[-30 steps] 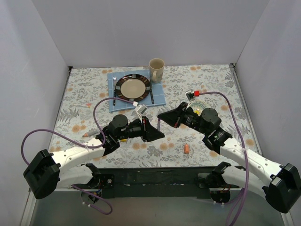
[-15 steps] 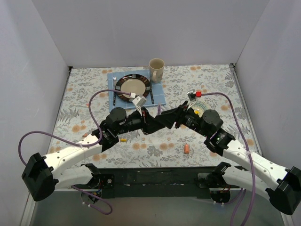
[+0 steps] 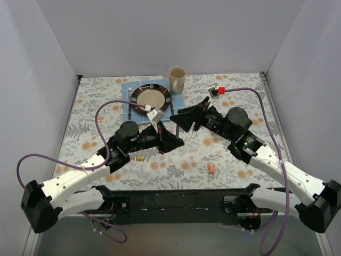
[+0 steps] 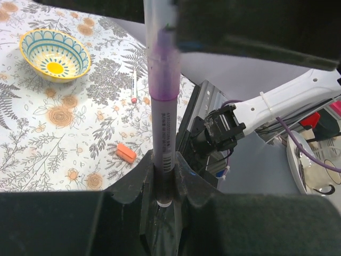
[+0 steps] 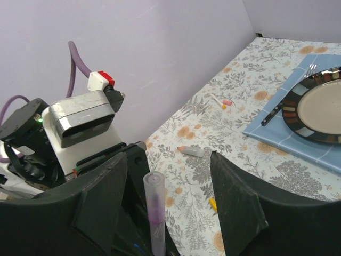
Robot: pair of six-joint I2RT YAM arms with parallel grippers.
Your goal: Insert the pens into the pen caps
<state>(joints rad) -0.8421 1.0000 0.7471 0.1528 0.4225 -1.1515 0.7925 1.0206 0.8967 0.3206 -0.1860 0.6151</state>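
Aloft, left end effector around pen

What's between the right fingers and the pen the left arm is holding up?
Nothing visible. The purple pen is clamped upright in the left fingers. In the right wrist view its free end shows in the open gap between the right fingers, and nothing else sits in that gap.

White plastic arm shells met black joint housings; thick purple cables trailed along both; the left gripper and right gripper were black.
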